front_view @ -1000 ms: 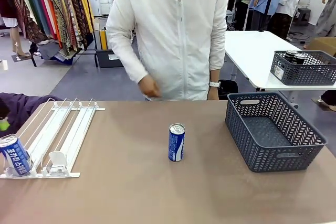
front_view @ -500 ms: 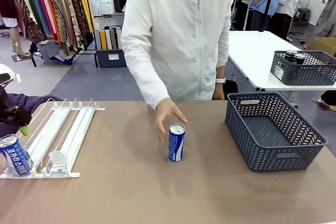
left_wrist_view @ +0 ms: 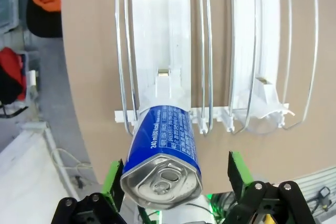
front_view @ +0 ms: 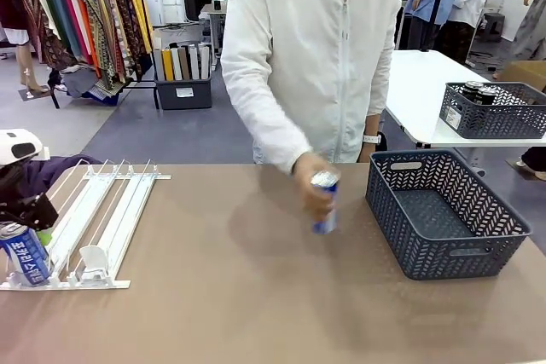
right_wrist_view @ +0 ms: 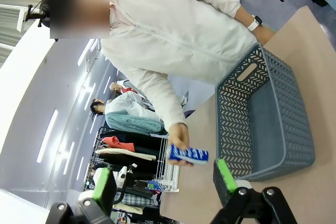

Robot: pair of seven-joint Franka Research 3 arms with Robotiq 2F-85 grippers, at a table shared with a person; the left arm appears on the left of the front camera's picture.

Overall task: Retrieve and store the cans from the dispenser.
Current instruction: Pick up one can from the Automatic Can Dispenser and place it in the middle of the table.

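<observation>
Left gripper (left_wrist_view: 174, 179) is spread wide around the blue can (left_wrist_view: 168, 140) at the dispenser's (front_view: 111, 210) front end by the worktop's left edge, lined up to grab it, I'd guess. The person's hand (front_view: 311, 178) carries another can (front_view: 324, 202) toward the basket (front_view: 426, 210). Right gripper (right_wrist_view: 164, 179) hangs open and empty.

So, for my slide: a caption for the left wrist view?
Open left gripper flanks a blue can at the end of a white dispenser lane.

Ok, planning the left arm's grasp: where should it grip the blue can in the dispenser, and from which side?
Probably grip the blue can on its upper side wall, under the silver top, from above. It stands at the front end of the dispenser, wire rails flanking its base; the open left gripper straddles it.
</observation>
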